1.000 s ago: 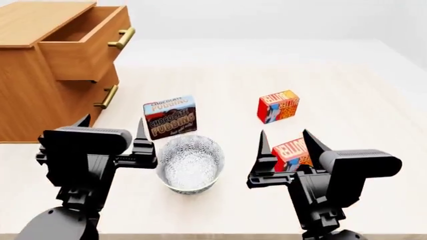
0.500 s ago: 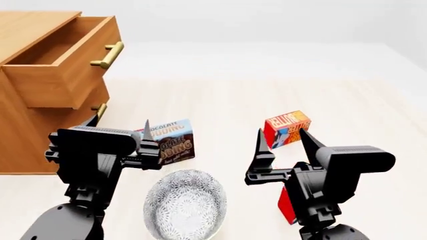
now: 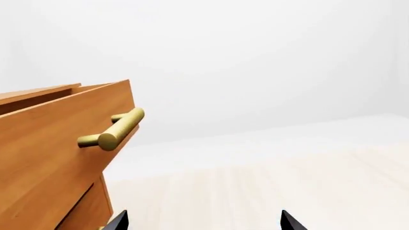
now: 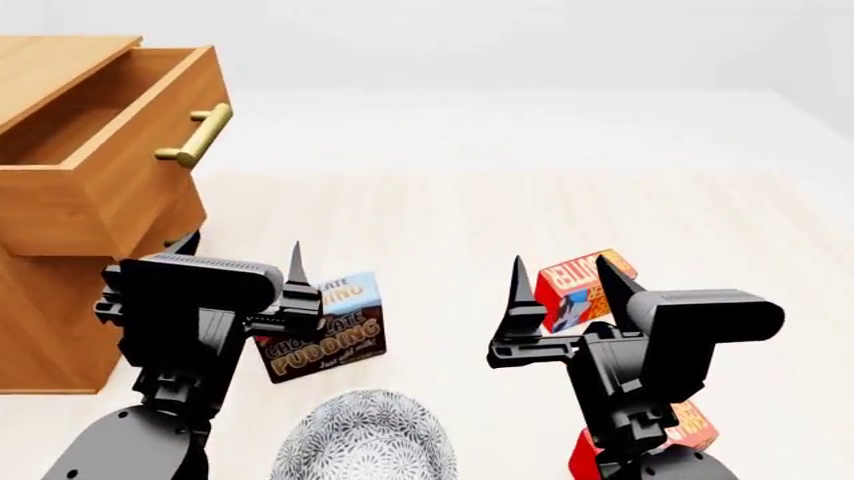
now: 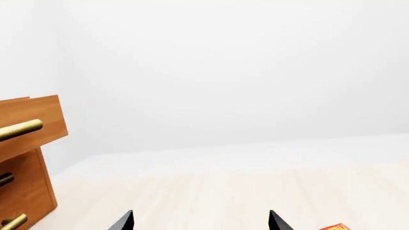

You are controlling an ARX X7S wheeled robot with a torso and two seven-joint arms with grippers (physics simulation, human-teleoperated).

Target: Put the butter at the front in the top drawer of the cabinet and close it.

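Nearest the robot: one patterned glass bowl, only partly in view at the bottom edge of the head view, between the two arms. Butter cartons, count 2. The front butter lies just below and behind the right gripper, largely hidden by that arm's body; only red corners show. The second butter carton sits just beyond the right gripper's fingertips, partly occluded by one finger.

Right gripper: fingers spread wide, nothing between them. Left gripper: fingers likewise parted and holding nothing. Both are raised above the floor, apart from every object.

Pudding boxes, count 1: the chocolate pudding box stands tilted just beside the left gripper's inner finger, between the two arms.

Farther off, on the left gripper's outer side: one cabinet, drawers count 3. The top drawer is pulled out, interior visible, with its brass bar handle facing the open floor. A lower drawer appears in the left wrist view, beneath the top one. Its front is shut.
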